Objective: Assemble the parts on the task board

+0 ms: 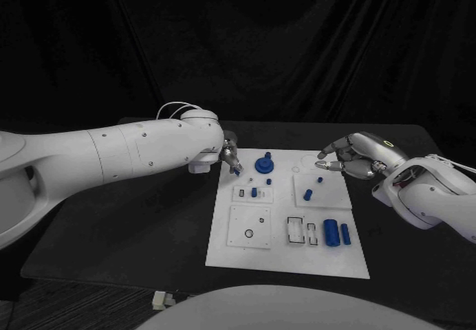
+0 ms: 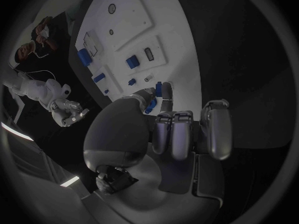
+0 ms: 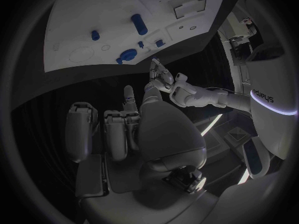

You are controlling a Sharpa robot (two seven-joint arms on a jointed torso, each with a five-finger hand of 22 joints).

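The white task board (image 1: 287, 254) lies mid-table, also in the left wrist view as the task board (image 2: 124, 30) and in the right wrist view as the task board (image 3: 87, 10). My left hand (image 1: 230, 158) hovers at its far left corner and pinches a small blue part (image 2: 158, 89) between thumb and finger. My right hand (image 1: 349, 158) hangs over the far right corner, fingers loosely bent and apart, holding nothing. On the board sit a round blue part (image 1: 264, 165), a blue block (image 1: 255, 192), a short cylinder (image 1: 307, 194) and two larger cylinders (image 1: 337, 232).
The black table (image 1: 129, 234) extends to both sides of the board. Small white sub-plates with slots and holes (image 1: 250, 227) lie on the board's near half. A black curtain closes off the back.
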